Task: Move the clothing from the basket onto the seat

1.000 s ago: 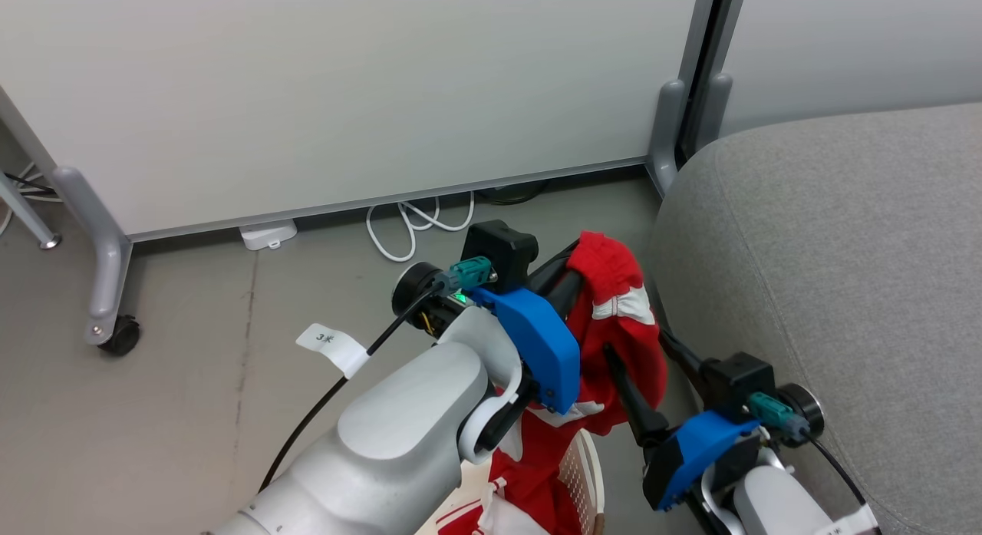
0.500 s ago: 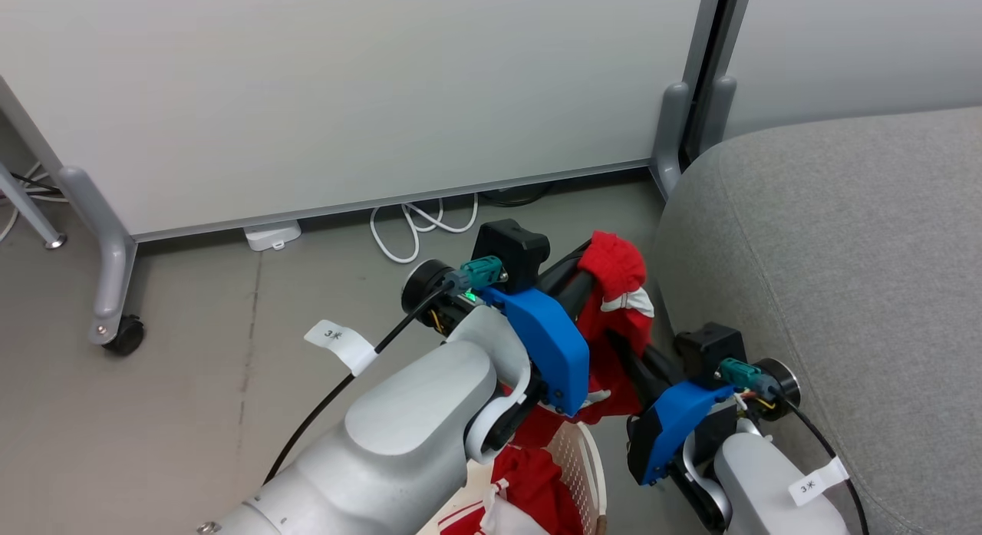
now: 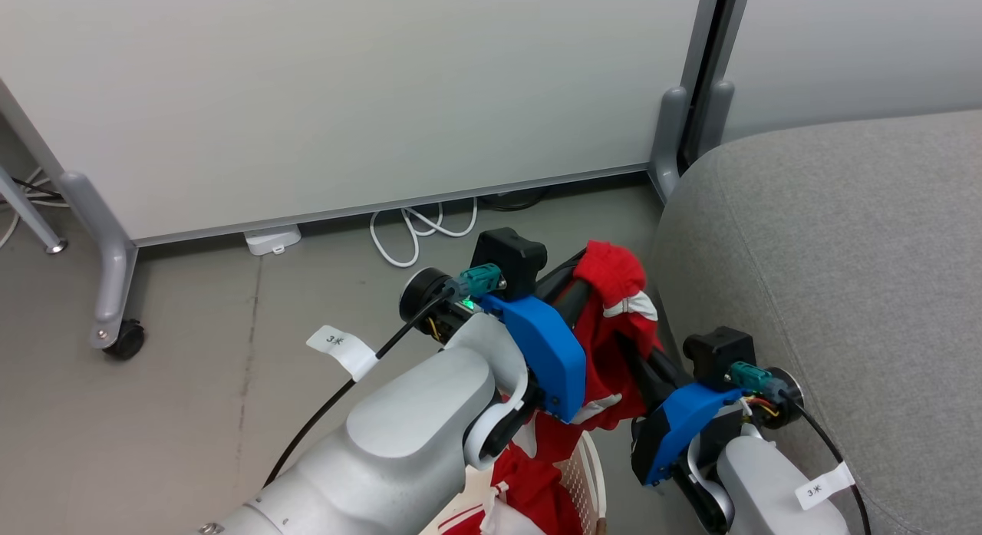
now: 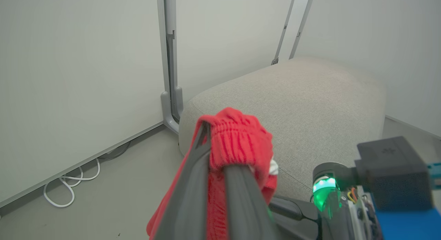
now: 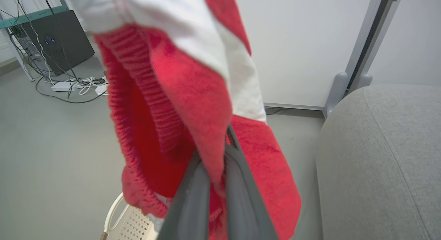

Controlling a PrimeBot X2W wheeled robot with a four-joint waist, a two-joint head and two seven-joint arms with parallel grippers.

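One piece of the red and white clothing (image 3: pixel 617 320) hangs in the air between the basket (image 3: pixel 589 473) and the seat (image 3: pixel 828 274), over the floor, its lower hem just above the basket's rim. A second ago it hung looser and the right gripper (image 3: pixel 627 347) stood spread wide beside its lower part. Now that gripper's two fingers (image 5: pixel 237 185) are pressed narrow on a fold of the cloth and sit closer in under it, and the cloth is more bunched. The left gripper (image 4: pixel 218 147) pinches the elastic top edge, as it did then, its fingers (image 4: pixel 193 185) close together with red fabric between them. More red and white fabric (image 3: pixel 537 485) lies in the one basket; how many pieces cannot be told. There is one grey seat, with nothing on the part that shows. Against the wall stand two white partition panels (image 3: pixel 345 97), and one coiled white cable (image 3: pixel 418 228) lies on the floor.
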